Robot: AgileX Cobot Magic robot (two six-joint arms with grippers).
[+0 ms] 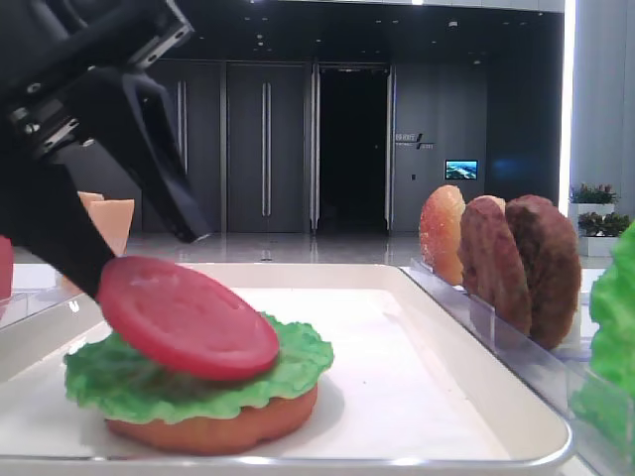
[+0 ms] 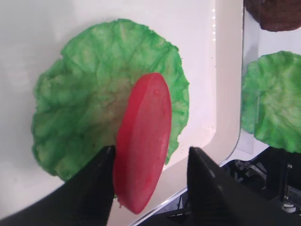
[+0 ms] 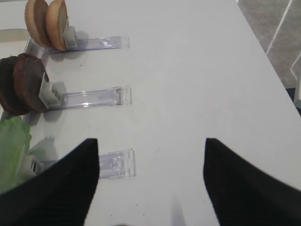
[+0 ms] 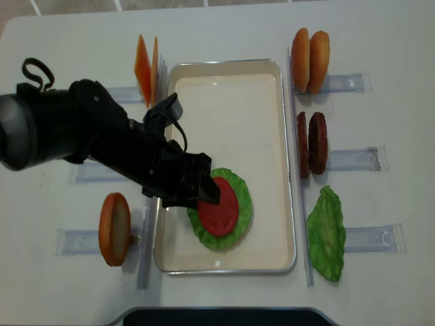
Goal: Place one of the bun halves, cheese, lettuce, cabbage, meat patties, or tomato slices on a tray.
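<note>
A red tomato slice [image 1: 189, 317] lies tilted on a green lettuce [image 1: 149, 382] leaf, which covers a bun half [image 1: 213, 426] on the white tray [image 1: 417, 397]. From above, the tomato slice [image 4: 219, 207] sits in the tray's [image 4: 224, 102] near half. My left gripper [image 2: 151, 149] is open around it. The slice [image 2: 143, 146] leans against one finger, with a clear gap to the other. My right gripper [image 3: 151, 141] is open over bare table with nothing between its fingers.
Clear racks right of the tray hold two bun halves [image 4: 310, 51], two meat patties [image 4: 312, 142] and a lettuce leaf [image 4: 326, 234]. On the left stand cheese slices [image 4: 146, 61] and another bun half [image 4: 114, 227]. My left arm crosses the tray's left rim.
</note>
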